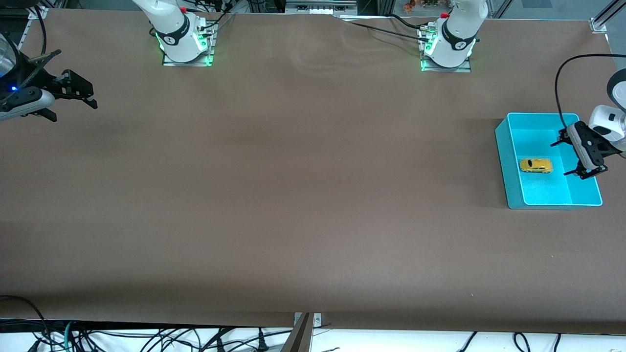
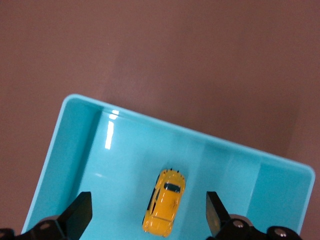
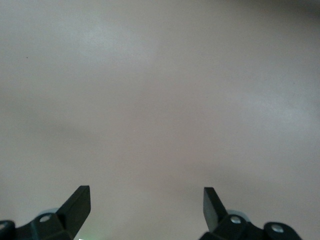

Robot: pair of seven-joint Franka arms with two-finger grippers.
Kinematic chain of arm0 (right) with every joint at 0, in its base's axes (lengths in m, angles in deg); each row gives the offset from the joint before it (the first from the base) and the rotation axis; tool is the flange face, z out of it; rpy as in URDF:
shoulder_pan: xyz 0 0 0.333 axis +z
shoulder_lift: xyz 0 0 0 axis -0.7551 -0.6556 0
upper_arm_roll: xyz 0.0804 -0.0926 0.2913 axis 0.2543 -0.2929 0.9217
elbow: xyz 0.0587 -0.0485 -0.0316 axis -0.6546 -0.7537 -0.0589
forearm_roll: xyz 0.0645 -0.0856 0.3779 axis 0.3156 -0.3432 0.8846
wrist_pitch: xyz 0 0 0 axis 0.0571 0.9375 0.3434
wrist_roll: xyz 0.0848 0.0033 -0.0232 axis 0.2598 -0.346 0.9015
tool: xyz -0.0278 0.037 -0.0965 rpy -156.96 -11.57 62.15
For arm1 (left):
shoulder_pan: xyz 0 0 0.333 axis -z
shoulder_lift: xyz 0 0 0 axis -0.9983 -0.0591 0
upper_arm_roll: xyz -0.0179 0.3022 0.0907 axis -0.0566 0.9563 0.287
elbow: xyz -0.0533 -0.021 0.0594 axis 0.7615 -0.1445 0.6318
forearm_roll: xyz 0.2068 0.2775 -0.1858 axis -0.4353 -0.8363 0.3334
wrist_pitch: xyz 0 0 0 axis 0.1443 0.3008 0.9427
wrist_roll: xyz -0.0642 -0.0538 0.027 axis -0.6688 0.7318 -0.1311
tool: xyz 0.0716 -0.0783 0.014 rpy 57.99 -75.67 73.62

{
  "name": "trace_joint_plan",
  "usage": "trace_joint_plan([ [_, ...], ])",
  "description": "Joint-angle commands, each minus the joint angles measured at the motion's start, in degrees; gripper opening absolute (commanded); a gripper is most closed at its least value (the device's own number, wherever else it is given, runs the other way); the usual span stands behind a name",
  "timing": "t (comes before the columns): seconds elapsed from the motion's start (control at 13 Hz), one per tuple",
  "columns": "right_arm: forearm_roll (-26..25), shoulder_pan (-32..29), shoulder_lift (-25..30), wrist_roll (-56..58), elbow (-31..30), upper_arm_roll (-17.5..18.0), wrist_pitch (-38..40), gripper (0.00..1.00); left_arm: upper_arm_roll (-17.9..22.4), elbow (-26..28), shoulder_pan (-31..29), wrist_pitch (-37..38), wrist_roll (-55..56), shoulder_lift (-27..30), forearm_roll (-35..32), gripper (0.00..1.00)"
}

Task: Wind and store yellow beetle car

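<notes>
The yellow beetle car [image 1: 536, 165] lies on its wheels on the floor of the cyan bin [image 1: 506, 161] at the left arm's end of the table. My left gripper [image 1: 562, 158] is open and empty, up in the air over the bin beside the car. In the left wrist view the car [image 2: 164, 202] sits between the spread fingers [image 2: 78, 216], untouched, inside the bin [image 2: 75, 130]. My right gripper [image 1: 93, 95] is open and empty, waiting above the table at the right arm's end; its wrist view shows its fingers [image 3: 77, 202] over bare tabletop.
The brown table [image 1: 293, 195] stretches between the two arms. Both arm bases [image 1: 186, 44] stand along the table's edge farthest from the front camera. Cables hang below the nearest edge.
</notes>
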Motion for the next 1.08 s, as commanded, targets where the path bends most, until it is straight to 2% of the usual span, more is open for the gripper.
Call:
trace_joint_plan([
  [0.0,-0.7,0.2,0.1,-0.4,1.0,0.1,1.3,1.00,0.2,-4.8,6.0,8.0,16.8,1.2,1.0,1.00],
  [0.08,-0.7,0.2,0.1,-0.4,1.0,0.1,1.3,1.00,0.0,-6.3,7.3,8.6,23.7,1.3,0.8,1.00],
  [0.38,-0.7,0.2,0.1,-0.4,1.0,0.2,1.3,1.00,-3.2,-7.5,11.2,10.1,50.5,7.9,0.6,1.00],
  [0.77,-0.7,0.2,0.1,-0.4,1.0,0.1,1.4,1.00,-1.7,-18.5,19.5,27.7,85.3,8.7,0.6,1.00],
  [0.92,-0.7,0.2,0.1,-0.5,1.0,0.1,1.5,1.00,-1.6,-23.0,20.7,33.3,94.3,8.9,0.6,1.00],
  [1.0,-0.6,0.2,0.1,-0.4,1.0,0.2,1.7,1.00,0.1,-23.7,21.6,34.1,96.3,8.9,0.5,1.00],
])
